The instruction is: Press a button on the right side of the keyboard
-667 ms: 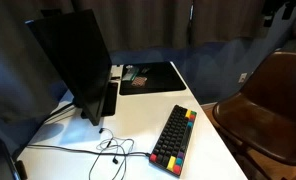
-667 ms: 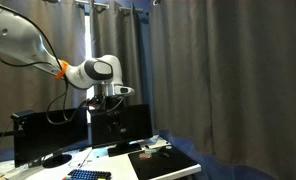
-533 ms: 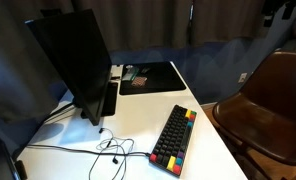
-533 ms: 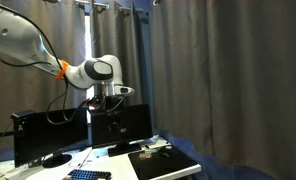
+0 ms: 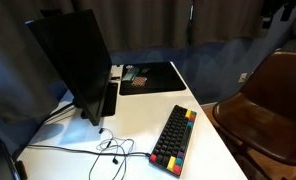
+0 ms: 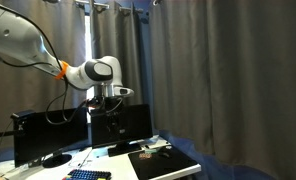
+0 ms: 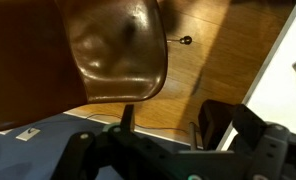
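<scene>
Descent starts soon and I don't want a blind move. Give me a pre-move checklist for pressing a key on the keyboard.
1. Keyboard located: ok. The keyboard lies flat on the white table.
2. Keys unobstructed: ok. Nothing lies on it; the cable lies beside it, joined to its edge.
3. Gripper above the keyboard: not ok. The gripper hangs high over the table, and the wrist view shows mostly the brown chair and floor.
4. Jaws set for pressing: not ok. They are wide open.
</scene>
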You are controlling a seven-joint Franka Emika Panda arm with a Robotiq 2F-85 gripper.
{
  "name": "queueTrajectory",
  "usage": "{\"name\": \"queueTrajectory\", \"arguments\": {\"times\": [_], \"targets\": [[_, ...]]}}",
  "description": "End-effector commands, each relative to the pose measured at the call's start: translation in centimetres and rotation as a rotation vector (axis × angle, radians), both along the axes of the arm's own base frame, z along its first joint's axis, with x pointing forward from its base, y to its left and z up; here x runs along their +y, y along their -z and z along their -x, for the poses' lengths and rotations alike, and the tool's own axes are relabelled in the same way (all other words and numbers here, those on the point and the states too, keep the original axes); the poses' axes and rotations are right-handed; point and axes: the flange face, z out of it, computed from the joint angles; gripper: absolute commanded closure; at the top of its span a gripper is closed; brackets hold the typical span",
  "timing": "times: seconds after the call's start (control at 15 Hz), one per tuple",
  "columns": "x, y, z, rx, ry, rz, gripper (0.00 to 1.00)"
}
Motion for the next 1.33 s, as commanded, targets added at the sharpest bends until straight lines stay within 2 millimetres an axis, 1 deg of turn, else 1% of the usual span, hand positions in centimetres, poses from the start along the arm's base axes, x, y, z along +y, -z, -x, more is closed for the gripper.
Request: {"name": "queueTrajectory", "arguments": {"times": [0.0,0.07,0.13,0.2,0.33,0.47,0.6,0.8,0.93,1.0,1.13,1.27], "targets": [[5.1,2.8,-0.5,0.041,0.032,-0.044,0.00],[7.1,3.9,-0.6,0.062,0.051,-0.068,0.00],[8.6,4.8,-0.7,0.070,0.069,-0.086,0.00],[10.6,6.0,-0.8,0.053,0.125,-0.110,0.00],[13.8,7.9,-1.2,0.011,0.220,-0.166,0.00],[16.5,9.7,-1.8,-0.033,0.283,-0.241,0.00],[18.6,11.6,-2.4,-0.079,0.340,-0.291,0.00],[20.7,14.5,-2.8,-0.119,0.393,-0.302,0.00],[21.3,16.2,-2.8,-0.112,0.422,-0.282,0.00],[20.4,15.1,-2.5,-0.100,0.385,-0.289,0.00],[20.8,16.4,-2.5,-0.092,0.403,-0.281,0.00],[20.8,16.6,-2.6,-0.089,0.409,-0.280,0.00]]}}
